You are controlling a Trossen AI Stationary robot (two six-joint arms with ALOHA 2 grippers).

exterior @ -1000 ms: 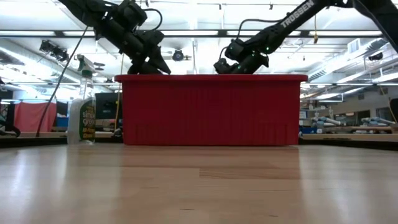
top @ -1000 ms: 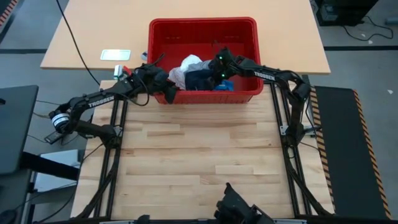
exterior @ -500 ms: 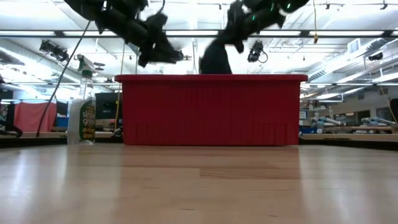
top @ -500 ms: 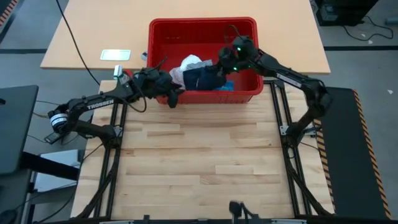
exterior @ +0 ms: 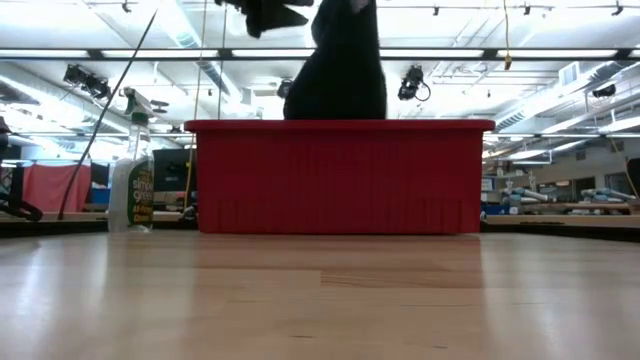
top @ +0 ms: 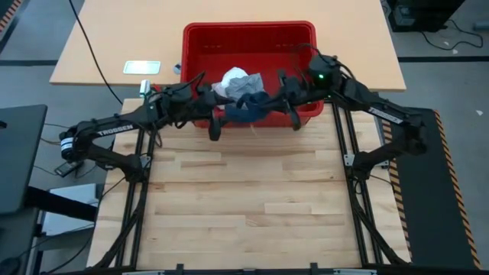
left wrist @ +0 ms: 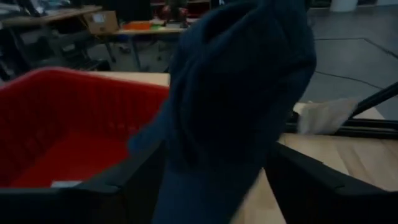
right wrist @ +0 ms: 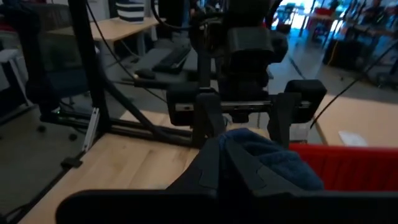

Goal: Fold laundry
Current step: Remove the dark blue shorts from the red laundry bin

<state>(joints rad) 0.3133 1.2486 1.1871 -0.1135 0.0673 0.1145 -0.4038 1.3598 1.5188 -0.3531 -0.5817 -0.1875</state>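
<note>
Risk: navy cloth [top: 246, 107] hangs over the red basket's [top: 248, 30] near rim, upper centre of the high view, carried only by the right end effector [top: 284, 98], clamped tight on it. Left end effector [top: 216, 114] stands wide open with the cloth between its fingers [left wrist: 118, 186], no grip yet. If it closes on a loose fold, or the right lets go early, the cloth likely drops back or snags the rim.

Basket contents: white crinkly cloth [top: 238, 80] bunched inside, left of centre. Grey piece bunched against it.
</note>
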